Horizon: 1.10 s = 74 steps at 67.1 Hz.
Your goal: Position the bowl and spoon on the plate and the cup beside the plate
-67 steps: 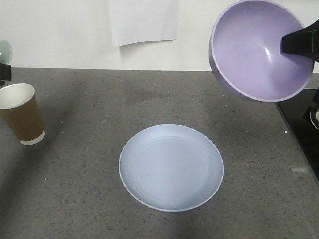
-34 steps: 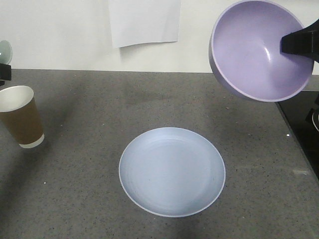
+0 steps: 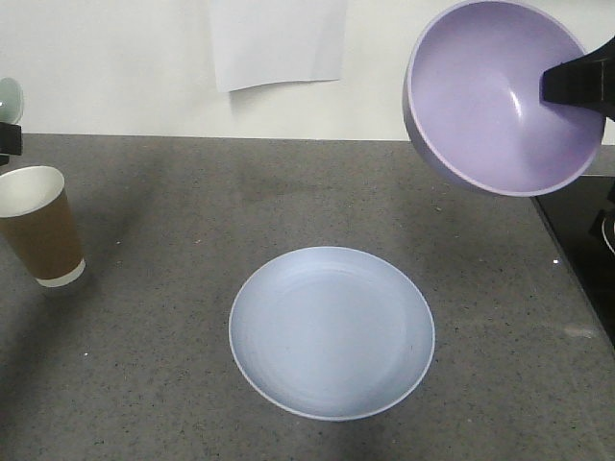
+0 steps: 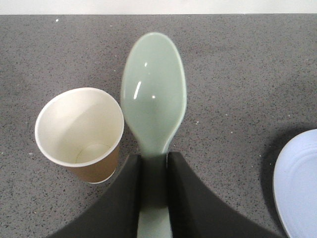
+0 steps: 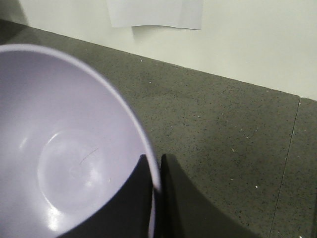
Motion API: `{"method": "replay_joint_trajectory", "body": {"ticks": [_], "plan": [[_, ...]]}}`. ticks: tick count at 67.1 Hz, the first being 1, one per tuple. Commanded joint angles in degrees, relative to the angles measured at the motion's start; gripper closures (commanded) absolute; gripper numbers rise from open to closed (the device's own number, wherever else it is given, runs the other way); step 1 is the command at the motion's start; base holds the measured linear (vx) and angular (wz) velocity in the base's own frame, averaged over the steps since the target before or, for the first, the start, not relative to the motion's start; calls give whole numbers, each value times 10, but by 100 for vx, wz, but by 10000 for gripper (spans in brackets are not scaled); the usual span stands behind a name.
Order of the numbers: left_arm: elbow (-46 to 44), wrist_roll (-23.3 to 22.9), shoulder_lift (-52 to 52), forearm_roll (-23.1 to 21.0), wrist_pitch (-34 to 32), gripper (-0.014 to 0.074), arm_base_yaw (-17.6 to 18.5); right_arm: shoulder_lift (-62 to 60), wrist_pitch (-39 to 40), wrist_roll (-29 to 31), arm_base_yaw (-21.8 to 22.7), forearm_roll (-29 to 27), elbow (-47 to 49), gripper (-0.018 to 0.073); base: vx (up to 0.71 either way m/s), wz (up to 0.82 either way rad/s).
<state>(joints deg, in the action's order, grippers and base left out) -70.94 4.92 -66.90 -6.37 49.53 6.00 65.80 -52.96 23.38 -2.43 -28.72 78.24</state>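
The light blue plate (image 3: 332, 332) lies flat near the front middle of the dark counter; its edge shows in the left wrist view (image 4: 297, 188). High at the right, my right gripper (image 3: 573, 84) is shut on the rim of the lavender bowl (image 3: 500, 96), which is tilted with its inside facing the camera; the wrist view shows the rim pinched between the fingers (image 5: 154, 186). At the far left my left gripper (image 4: 155, 163) is shut on the handle of the mint-green spoon (image 4: 153, 94), held above the counter just right of the upright brown paper cup (image 3: 40, 223) (image 4: 81, 131).
A white sheet of paper (image 3: 277, 40) hangs on the wall behind the counter. A black surface (image 3: 588, 252) borders the counter at the right edge. The wall runs close behind the counter's far edge.
The plate and cup sit a few pixels lower in the front view than a second ago, a slight view shift. Both grippers and what they hold have stayed put.
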Motion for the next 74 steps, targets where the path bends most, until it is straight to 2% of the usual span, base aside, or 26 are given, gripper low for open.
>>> {"method": "replay_joint_trajectory", "body": {"ticks": [1,74], "plan": [[-13,-6,10,-8,-34,603,2,-11,35,3,4,-15,18,564,0,0],[-13,-6,10,-8,-34,603,2,-11,35,3,4,-15,18,564,0,0]]}}
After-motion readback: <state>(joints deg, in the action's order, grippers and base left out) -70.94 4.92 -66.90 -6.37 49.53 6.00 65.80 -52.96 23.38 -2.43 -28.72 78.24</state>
